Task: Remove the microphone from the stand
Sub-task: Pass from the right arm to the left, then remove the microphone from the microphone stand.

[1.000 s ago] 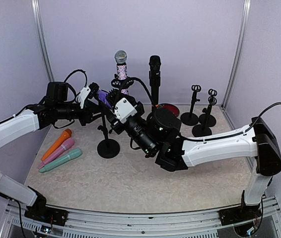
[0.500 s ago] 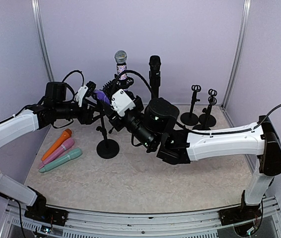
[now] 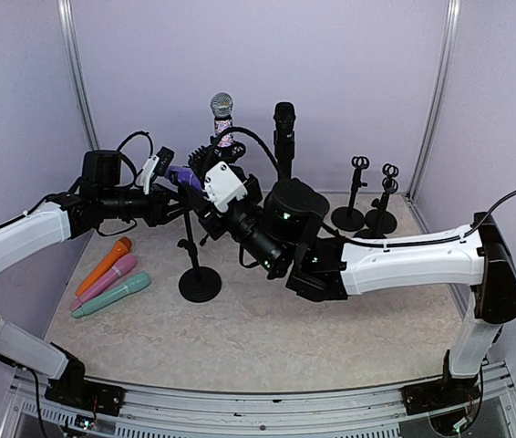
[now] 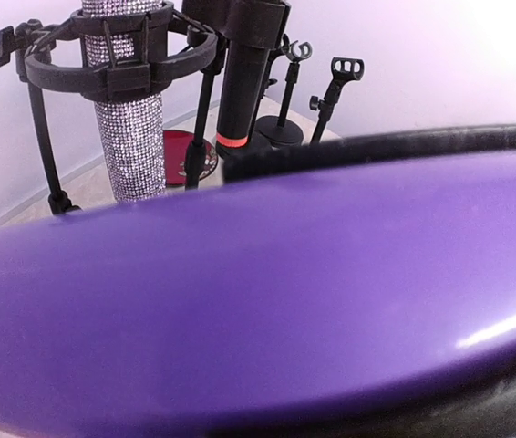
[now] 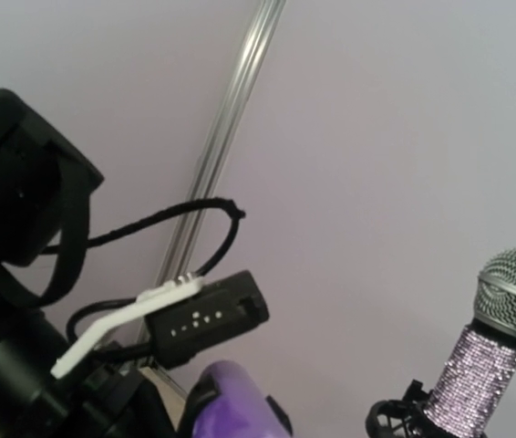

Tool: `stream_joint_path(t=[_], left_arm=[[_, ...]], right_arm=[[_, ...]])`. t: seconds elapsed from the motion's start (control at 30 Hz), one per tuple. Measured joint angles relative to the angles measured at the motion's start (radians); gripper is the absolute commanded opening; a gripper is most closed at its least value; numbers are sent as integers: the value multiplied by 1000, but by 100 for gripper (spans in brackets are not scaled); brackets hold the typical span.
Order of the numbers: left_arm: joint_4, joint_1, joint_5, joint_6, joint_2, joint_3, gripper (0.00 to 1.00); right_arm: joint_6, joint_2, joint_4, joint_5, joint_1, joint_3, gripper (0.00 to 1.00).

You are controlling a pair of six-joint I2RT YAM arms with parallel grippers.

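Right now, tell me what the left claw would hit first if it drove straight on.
The purple mic, lying across right in front of the left claw. Beyond that, its wrist view shows the glitter mic next in line, but depth is unclear there.

Purple microphone (image 3: 183, 176) and black stand (image 3: 191, 239), left of centre in the scene. The microphone's glossy, smooth body lay roughly horizontal at the stand's top, filling the left wrist view (image 4: 258, 301). The stand's thin pole leaned slightly above a round flat base (image 3: 200, 285). Whether the clip gripped the microphone could not be told.
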Motion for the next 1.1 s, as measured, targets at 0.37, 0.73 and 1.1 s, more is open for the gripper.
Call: stream_joint_path(t=[0.37, 0.73, 1.1], left_arm=[[-65, 35, 82, 10, -6, 25, 10], [-219, -17, 290, 92, -10, 56, 10], [-294, -21, 345, 155, -19, 80, 10]], right_arm=[[47, -61, 118, -158, -11, -213, 90], [-56, -32, 208, -340, -44, -188, 78], [-133, 34, 228, -418, -46, -87, 58]])
